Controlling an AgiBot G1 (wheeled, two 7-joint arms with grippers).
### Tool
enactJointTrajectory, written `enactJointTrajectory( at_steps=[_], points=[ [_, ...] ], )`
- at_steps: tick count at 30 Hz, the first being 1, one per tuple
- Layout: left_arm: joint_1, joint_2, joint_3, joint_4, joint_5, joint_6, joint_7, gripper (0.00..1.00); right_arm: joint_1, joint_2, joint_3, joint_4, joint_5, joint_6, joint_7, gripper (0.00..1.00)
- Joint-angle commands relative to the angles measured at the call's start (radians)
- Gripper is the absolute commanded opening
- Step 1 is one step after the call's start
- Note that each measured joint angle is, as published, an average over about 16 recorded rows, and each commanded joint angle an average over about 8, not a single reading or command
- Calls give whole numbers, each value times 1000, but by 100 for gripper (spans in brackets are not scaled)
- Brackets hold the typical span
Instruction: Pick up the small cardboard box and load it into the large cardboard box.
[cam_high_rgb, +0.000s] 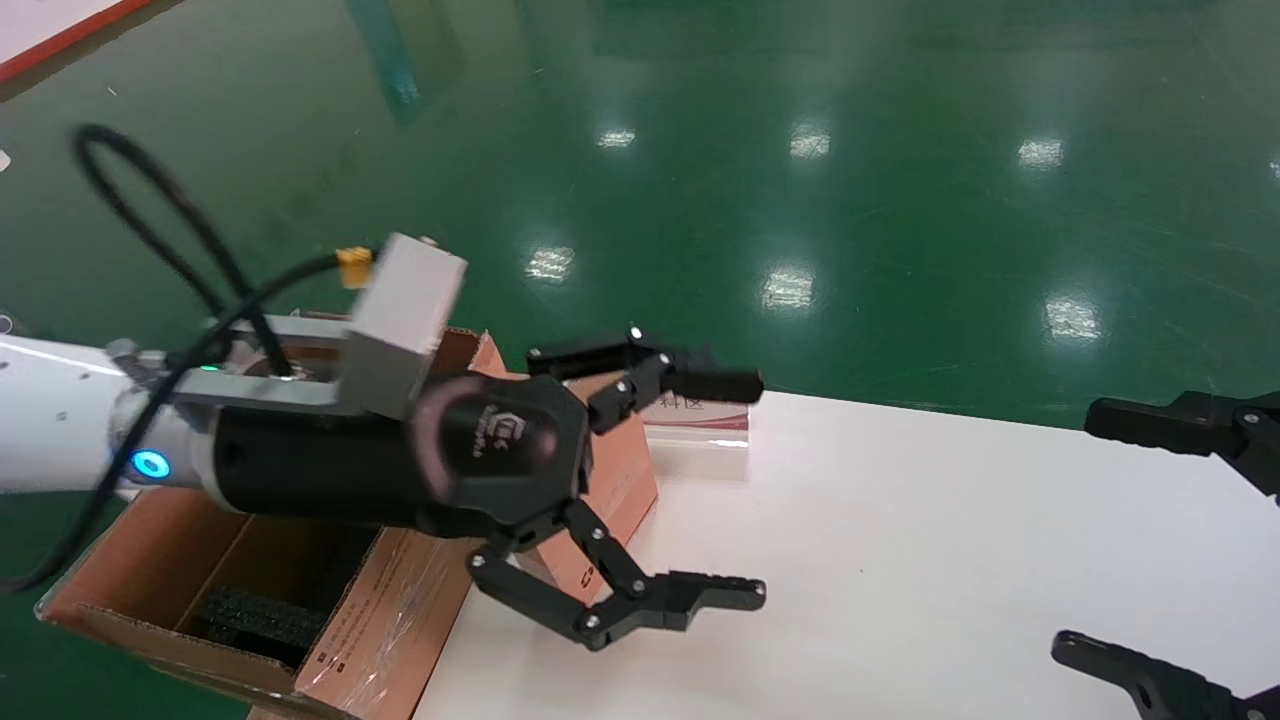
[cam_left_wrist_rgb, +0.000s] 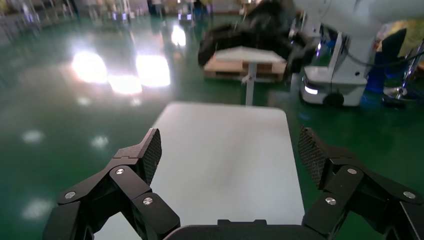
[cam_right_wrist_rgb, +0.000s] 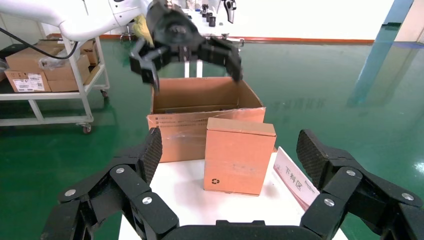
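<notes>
I see the small cardboard box (cam_right_wrist_rgb: 239, 156) standing upright on end on my white worktop (cam_right_wrist_rgb: 200, 205), plain brown, lid closed, with a small black recycling symbol low on the face toward my right wrist camera. Just behind it stands the large cardboard box (cam_right_wrist_rgb: 200, 112), brown corrugated, open at the top with flaps upright, clear tape and small print on one flap. From my head camera I make out black foam (cam_high_rgb: 262, 612) lying inside it.

White left arm (cam_high_rgb: 50, 400), black cable (cam_high_rgb: 170, 230), black ribbed fingers (cam_high_rgb: 700, 592), silver screws
</notes>
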Motion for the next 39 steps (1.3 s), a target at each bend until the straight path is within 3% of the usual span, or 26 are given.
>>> enactJointTrajectory(
  at_steps=[1, 9, 21, 28, 39],
  points=[
    [-10, -3, 11, -7, 17, -7, -21, 100, 0, 0, 0, 0, 0, 0, 0, 100],
    [-191, 24, 142, -36, 268, -8, -262, 100, 0, 0, -1, 0, 0, 0, 0, 100],
    [-517, 172, 390, -38, 679, 76, -802, 100, 1, 0, -2, 0, 1, 0, -1, 100],
    [-633, 219, 509, -44, 782, 80, -1007, 100, 1, 1, -2, -1, 1, 0, -1, 100],
    [-749, 257, 647, -51, 883, 75, -1187, 100, 1, 1, -3, -1, 2, 1, -2, 100]
  ],
)
